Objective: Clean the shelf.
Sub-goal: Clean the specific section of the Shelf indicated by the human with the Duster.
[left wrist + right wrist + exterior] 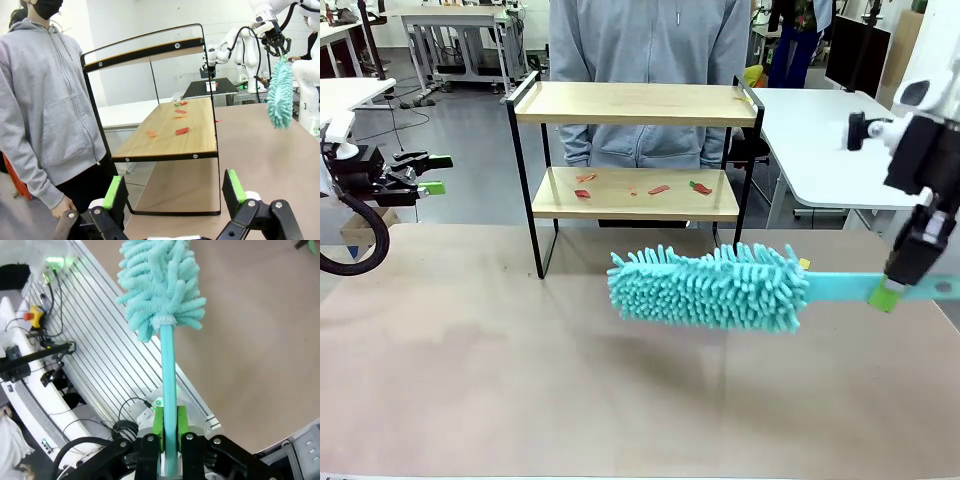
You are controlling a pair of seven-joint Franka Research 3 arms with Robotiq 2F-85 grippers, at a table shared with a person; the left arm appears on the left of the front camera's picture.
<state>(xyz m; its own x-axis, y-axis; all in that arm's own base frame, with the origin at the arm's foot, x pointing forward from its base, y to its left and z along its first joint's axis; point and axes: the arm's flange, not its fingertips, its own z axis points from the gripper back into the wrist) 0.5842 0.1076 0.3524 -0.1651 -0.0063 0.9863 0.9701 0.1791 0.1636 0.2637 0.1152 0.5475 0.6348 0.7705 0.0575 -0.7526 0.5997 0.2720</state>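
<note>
Across the table (470, 380) the shelf (635, 105) carries red scraps (658, 189) on its lower board, so the right gripper (890, 293), clenched on the duster (710, 288) handle, holds the fluffy head sideways before it, likely to sweep, while the left gripper (433, 174) hangs released.

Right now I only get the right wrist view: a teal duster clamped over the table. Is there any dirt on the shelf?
Observer: Yes, red scraps lie on the lower board of the shelf.
Operator: Is the duster touching the shelf?
Observer: No, the duster hangs in front of it, on the robot's side, apart.
Operator: And the left gripper?
Observer: The left gripper is open, holding nothing, off at the left side of the table.
</note>
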